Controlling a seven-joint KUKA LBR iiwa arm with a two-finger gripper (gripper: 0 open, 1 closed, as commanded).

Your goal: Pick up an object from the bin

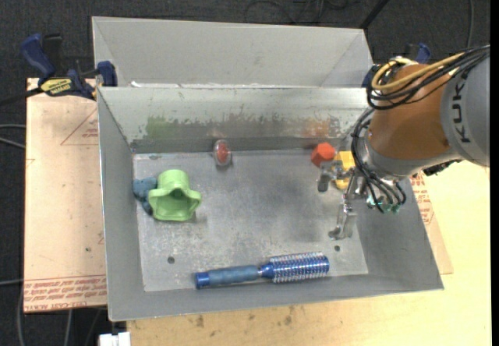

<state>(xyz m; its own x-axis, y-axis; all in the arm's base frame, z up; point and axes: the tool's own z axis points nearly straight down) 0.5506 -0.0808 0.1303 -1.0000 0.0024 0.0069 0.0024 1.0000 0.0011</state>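
Note:
My gripper [331, 206] hangs low over the right side of the bin floor, its two metal fingers spread open with nothing between them. A small orange block [323, 153] lies just behind it, close to the back wall. A blue hairbrush [265, 270] with a bristled head lies along the front of the bin, its head a little in front of and left of the gripper.
A green flared cup [173, 195] lies on its side at the left, resting against a small blue thing [142, 189]. A small red object [223, 152] sits at the back wall. The arm with its orange cover and cables overhangs the right rim.

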